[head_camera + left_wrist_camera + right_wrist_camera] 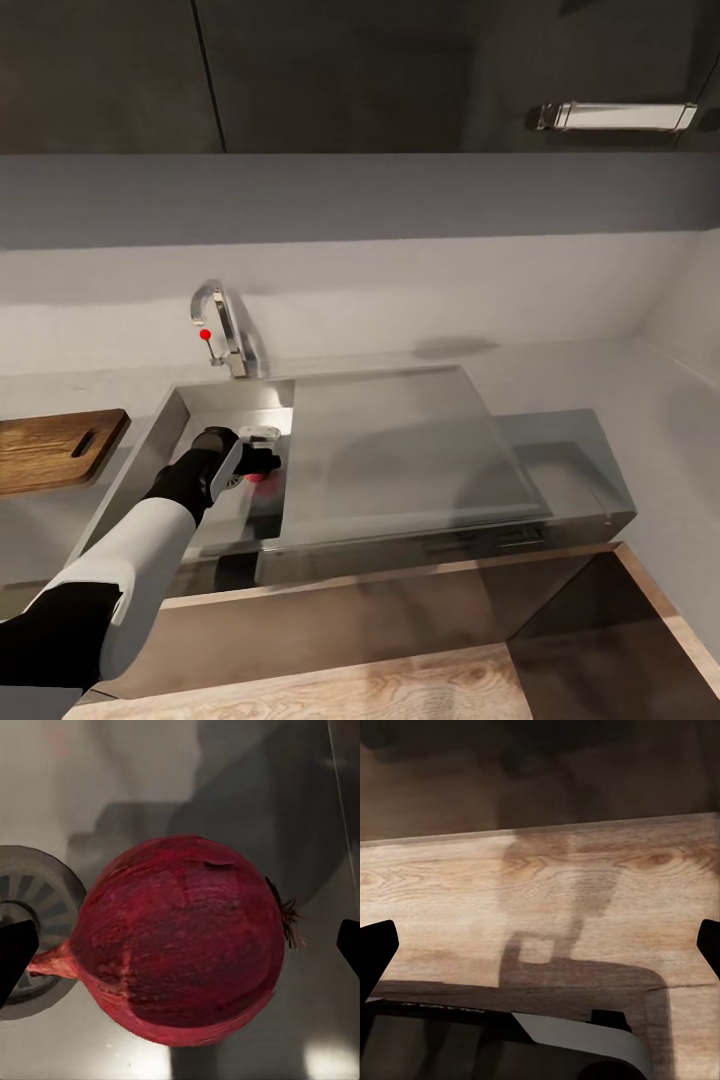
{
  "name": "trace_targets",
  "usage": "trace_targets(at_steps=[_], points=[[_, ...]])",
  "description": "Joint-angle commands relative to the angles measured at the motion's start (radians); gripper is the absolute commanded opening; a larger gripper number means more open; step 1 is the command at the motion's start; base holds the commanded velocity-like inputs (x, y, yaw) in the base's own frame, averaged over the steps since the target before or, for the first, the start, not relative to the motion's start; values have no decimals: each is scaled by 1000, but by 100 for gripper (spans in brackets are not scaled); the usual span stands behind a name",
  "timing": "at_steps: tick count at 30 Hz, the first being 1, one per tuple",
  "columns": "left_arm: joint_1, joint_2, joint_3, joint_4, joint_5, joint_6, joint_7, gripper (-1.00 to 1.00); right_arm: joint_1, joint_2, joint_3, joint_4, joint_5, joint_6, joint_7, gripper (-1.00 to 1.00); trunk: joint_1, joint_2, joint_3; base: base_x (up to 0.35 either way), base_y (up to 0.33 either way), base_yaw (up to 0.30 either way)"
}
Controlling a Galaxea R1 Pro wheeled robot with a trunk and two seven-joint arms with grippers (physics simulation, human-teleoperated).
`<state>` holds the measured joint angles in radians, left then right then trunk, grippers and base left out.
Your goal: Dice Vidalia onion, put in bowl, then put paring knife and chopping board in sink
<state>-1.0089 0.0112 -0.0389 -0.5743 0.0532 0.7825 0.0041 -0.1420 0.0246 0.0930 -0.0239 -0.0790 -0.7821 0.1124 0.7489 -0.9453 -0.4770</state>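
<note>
left end effector [180, 945] spread astride onion [180, 945] in sink [150, 450] | right end effector [540, 941] spread | no legible writing

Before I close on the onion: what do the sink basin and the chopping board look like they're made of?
The sink basin looks like brushed stainless steel: grey, dull sheen, soft reflections around the onion. The chopping board looks like brown wood with dark grain lines and a matte finish. Both are renders, so unconfirmed.
</note>
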Motion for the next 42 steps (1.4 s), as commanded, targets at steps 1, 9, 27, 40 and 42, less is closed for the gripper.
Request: trace_targets(at_steps=[1, 9, 27, 40, 42], points=[[0, 1, -4, -1, 5, 4, 0, 100, -1, 0, 8, 1, -9, -3, 3, 100, 0, -1, -1, 0, 0, 0], [0, 3, -4, -2, 5, 4, -1, -100, -1, 0, 7, 1, -8, -3, 3, 100, 0, -1, -2, 0, 0, 0], [0, 4, -3, -5, 5, 4, -1, -100, -1, 0, 7, 1, -10, -3, 2, 100, 0, -1, -2, 0, 0, 0], [0, 8, 0, -18, 4, 4, 0, -100, -1, 0, 7, 1, -10, -3, 1, 100, 0, -1, 15, 0, 0, -8], [0, 8, 0, -20, 4, 5, 0, -100, -1, 0, 7, 1, -10, -3, 1, 100, 0, -1, 18, 0, 0, 0]])
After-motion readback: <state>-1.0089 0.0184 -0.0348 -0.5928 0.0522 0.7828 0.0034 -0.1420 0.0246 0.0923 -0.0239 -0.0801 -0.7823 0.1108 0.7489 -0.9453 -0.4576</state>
